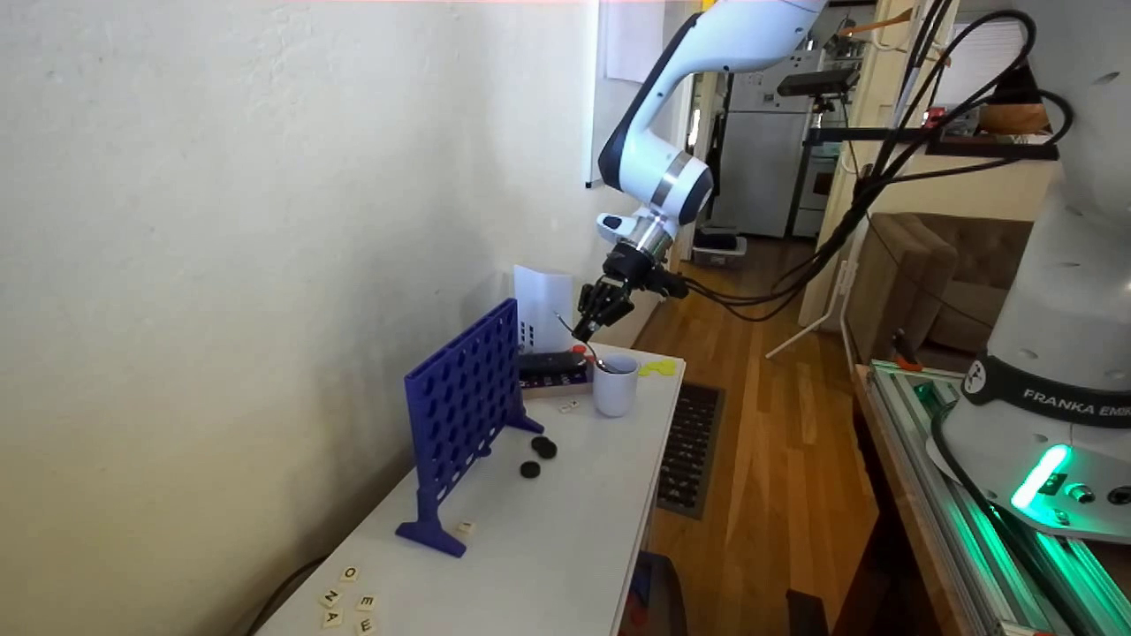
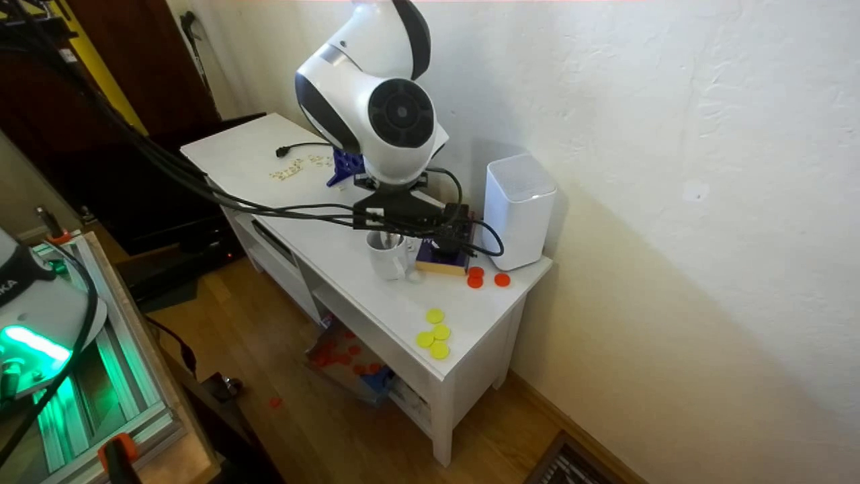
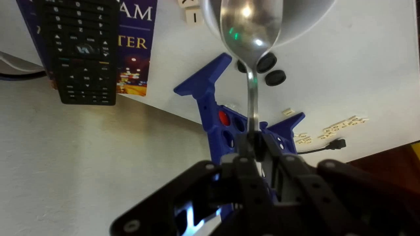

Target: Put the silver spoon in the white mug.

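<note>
The silver spoon (image 3: 251, 29) is held by its handle, with its bowl turned toward the white mug (image 3: 303, 21). My gripper (image 3: 254, 141) is shut on the handle. In an exterior view the gripper (image 1: 583, 334) is above and beside the white mug (image 1: 616, 395), and the spoon (image 1: 606, 366) slants down with its bowl at the mug's mouth. The mug stands upright near the table edge. In an exterior view the spoon (image 2: 388, 238) shows inside the mug's opening (image 2: 386, 262); how deep it sits cannot be told. The fingertips are hidden there behind the wrist and cables.
A blue grid game board (image 1: 464, 389) stands along the wall. A black remote (image 3: 82, 52) lies on a book (image 3: 136, 65) beside the mug. A white boxy object (image 2: 517, 212) stands behind. Black discs (image 1: 530, 469), yellow discs (image 2: 440, 332) and red discs (image 2: 502, 279) lie on the table.
</note>
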`<state>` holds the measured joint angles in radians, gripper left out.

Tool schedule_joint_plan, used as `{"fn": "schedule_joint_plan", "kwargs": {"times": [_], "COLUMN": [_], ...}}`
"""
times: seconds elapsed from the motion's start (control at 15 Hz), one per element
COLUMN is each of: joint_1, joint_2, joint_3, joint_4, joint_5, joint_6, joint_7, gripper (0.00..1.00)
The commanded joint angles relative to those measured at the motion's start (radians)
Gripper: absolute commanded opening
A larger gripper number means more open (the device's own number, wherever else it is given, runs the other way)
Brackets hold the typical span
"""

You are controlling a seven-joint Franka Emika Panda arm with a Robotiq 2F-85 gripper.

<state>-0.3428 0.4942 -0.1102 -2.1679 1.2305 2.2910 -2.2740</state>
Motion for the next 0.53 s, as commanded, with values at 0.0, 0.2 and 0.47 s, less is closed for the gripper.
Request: {"fn": "schedule_joint_plan", "kwargs": {"times": [0.0, 0.2, 0.47], "joint_1": [0.0, -0.011, -0.024], "joint_2": [0.052, 0.077, 0.103], "joint_3": [-0.021, -0.029, -0.043], "joint_4": [0.044, 0.058, 0.074], "joint_5": [0.032, 0.034, 0.038], "joint_6": [-0.044, -0.075, -0.11], "joint_7": [-0.005, -0.006, -0.008], "gripper": [0.03, 0.03, 0.03]}}
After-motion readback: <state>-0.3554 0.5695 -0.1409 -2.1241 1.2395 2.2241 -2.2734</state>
